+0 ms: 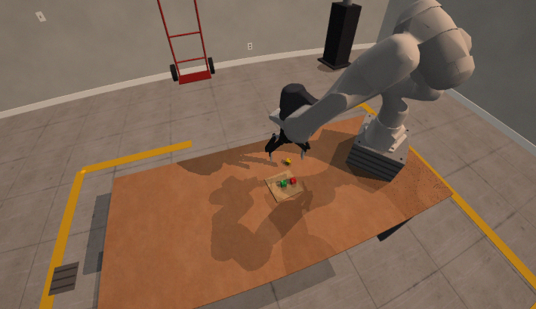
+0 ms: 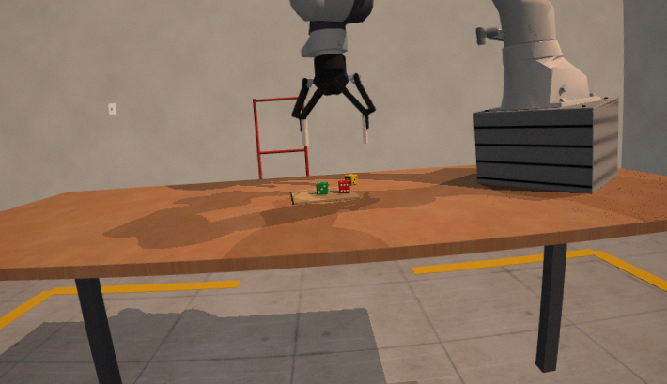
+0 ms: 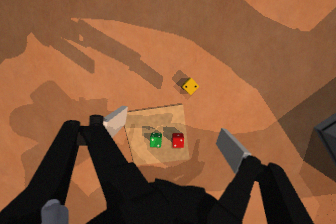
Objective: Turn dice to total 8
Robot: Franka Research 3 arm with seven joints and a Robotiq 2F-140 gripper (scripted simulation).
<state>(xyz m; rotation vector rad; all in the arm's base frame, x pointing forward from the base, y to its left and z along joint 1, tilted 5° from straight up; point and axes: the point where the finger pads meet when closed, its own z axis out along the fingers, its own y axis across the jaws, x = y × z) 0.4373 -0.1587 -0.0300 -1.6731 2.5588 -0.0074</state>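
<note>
A tan mat [image 1: 284, 187] lies flat on the wooden table. A green die [image 1: 283, 183] and a red die [image 1: 293, 180] sit side by side on it. They also show in the wrist view, green [image 3: 156, 140] and red [image 3: 178, 140], on the mat [image 3: 158, 131]. A yellow die [image 1: 288, 161] lies on the bare table beyond the mat, also in the wrist view [image 3: 190, 86] and the side view [image 2: 350, 178]. My gripper [image 2: 334, 132] hangs high above the dice, fingers wide open and empty. In the top view the gripper [image 1: 286, 156] is near the yellow die.
The robot base block [image 2: 545, 145] stands at the right end of the table. A red hand truck [image 1: 185, 38] and a black stand [image 1: 340, 32] are far off on the floor by the wall.
</note>
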